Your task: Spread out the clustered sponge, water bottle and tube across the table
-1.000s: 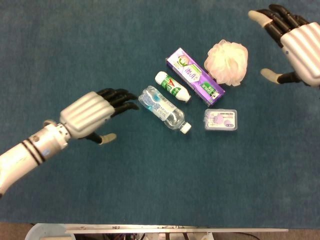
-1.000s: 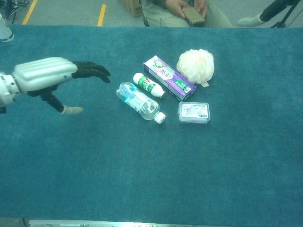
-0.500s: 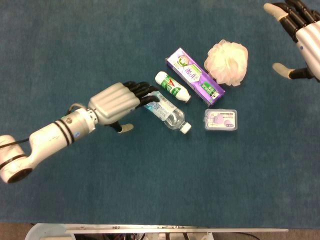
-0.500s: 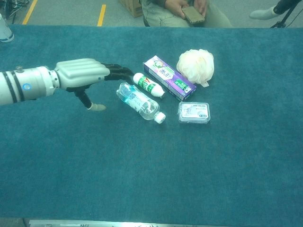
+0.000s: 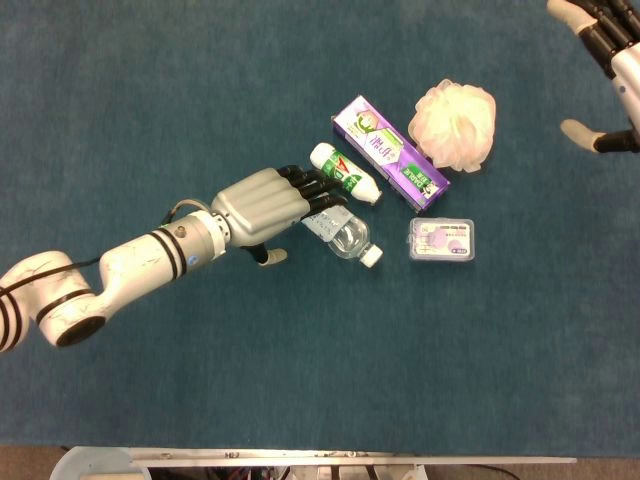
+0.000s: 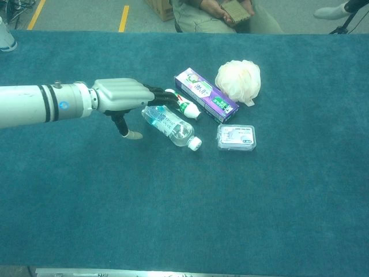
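Observation:
The clear water bottle [image 5: 345, 232] [image 6: 171, 126] lies on its side in the middle of the blue table, cap towards the front right. Just behind it lies a white and green tube [image 5: 345, 172] [image 6: 184, 106]. The pale pink mesh sponge [image 5: 455, 123] [image 6: 237, 81] sits at the cluster's back right. My left hand [image 5: 262, 205] [image 6: 118, 96] reaches in from the left, palm down. Its dark fingertips [image 5: 318, 190] lie over the bottle's base end and against the tube, and the thumb hangs beside the bottle. It grips nothing. My right hand [image 5: 612, 55] hovers with fingers apart at the top right edge, partly cut off.
A purple toothpaste box [image 5: 390, 153] [image 6: 206, 95] lies between the tube and the sponge. A small clear plastic case [image 5: 441, 240] [image 6: 236, 137] sits to the right of the bottle's cap. A seated person [image 6: 222, 12] holds a phone beyond the table's far edge.
My left hand has moved right across the table until its fingers reach over the bottle's base and the tube. My right hand has drifted further towards the top right corner.

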{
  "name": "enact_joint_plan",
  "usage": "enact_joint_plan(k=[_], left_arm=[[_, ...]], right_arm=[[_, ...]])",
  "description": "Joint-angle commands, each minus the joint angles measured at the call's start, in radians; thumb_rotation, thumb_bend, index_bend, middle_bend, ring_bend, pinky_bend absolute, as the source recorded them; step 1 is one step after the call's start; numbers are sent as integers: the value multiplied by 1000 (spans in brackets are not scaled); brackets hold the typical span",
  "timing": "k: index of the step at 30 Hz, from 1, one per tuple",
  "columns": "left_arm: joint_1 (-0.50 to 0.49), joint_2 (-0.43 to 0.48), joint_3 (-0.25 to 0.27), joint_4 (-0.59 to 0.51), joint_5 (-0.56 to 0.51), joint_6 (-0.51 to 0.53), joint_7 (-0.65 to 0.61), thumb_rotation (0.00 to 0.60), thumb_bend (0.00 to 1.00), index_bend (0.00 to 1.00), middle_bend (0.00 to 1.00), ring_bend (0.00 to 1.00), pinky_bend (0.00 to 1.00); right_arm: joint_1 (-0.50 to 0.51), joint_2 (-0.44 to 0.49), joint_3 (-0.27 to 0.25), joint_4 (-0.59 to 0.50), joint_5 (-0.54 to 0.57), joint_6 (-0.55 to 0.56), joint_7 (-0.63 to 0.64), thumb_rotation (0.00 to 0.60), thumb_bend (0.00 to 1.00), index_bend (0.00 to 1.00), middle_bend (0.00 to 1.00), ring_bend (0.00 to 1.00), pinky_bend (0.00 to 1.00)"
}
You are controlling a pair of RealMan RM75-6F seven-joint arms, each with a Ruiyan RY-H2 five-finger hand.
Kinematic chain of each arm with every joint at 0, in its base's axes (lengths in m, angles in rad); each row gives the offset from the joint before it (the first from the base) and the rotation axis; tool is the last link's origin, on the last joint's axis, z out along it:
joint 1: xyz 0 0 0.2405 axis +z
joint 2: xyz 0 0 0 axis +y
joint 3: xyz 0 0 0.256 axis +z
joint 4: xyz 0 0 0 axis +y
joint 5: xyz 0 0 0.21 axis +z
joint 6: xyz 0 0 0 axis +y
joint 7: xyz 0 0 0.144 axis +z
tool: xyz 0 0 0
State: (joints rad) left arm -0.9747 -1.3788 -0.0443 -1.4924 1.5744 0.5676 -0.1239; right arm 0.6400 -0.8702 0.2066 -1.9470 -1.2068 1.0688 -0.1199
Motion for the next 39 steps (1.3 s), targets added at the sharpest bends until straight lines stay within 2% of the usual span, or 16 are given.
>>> enact_joint_plan(k=[1, 5, 17, 21, 28, 31, 35, 39], left_arm=[[-26, -23, -10, 12, -45, -38, 48, 600, 305, 46, 0, 0, 110], [-41, -45, -15, 25, -93, -60, 101, 600, 306, 57, 0, 0, 110], [-43, -26, 5, -18, -165, -50, 205, 600, 306, 221, 79, 0, 110], [-31, 10, 19, -56, -178, -31, 234, 600, 307, 240, 105, 0, 110], [23, 151, 73, -176, -173, 34, 287, 600, 307, 268, 133, 20, 110], [47, 189, 72, -216, -165, 78, 271, 600, 307, 255, 132, 24, 110], [51, 197, 72, -225, -150, 83, 246, 600, 306, 147, 93, 24, 110], [47, 201, 90, -215, -142, 61, 277, 600, 306, 37, 20, 18, 110]], right_arm=[[-6, 4, 0, 4, -2, -2, 7, 600, 174, 19, 155, 75, 254], [-16, 9, 0, 12, -5, -4, 19, 600, 174, 19, 155, 75, 254], [-37, 21, 9, 16, -21, -2, 42, 600, 173, 19, 155, 75, 254], [-39, 21, 12, 10, -24, -3, 39, 600, 173, 19, 155, 75, 254], [-46, 29, 18, -4, -34, 4, 41, 600, 174, 19, 155, 75, 254], [-48, 29, 20, -6, -36, 4, 41, 600, 173, 19, 155, 75, 254], [-49, 29, 20, -13, -42, 1, 38, 600, 174, 19, 155, 75, 254], [-54, 35, 22, -21, -49, 6, 40, 600, 173, 19, 155, 75, 254]])
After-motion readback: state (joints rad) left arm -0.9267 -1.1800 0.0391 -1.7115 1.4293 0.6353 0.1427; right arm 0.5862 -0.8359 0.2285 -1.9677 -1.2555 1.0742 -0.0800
